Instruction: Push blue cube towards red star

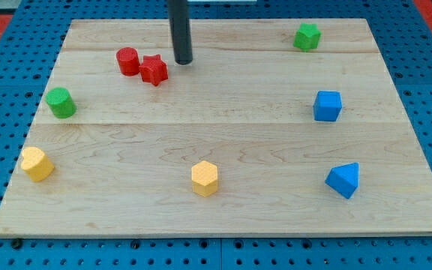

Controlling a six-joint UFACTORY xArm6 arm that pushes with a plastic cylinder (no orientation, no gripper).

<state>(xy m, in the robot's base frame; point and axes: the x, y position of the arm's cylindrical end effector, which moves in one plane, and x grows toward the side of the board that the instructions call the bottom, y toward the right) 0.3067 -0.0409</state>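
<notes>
The blue cube (327,106) sits on the wooden board at the view's right, about mid-height. The red star (154,70) lies at the upper left, touching or almost touching a red cylinder (128,61) on its left. My tip (183,61) is the lower end of the dark rod, which comes down from the view's top. The tip stands just right of the red star, a small gap between them. It is far to the left of the blue cube.
A green block (307,36) sits at the upper right. A green cylinder (61,102) is at the left. A yellow block (36,163) is at the lower left, a yellow hexagonal block (205,178) at the bottom middle. A blue triangular block (343,180) is at the lower right.
</notes>
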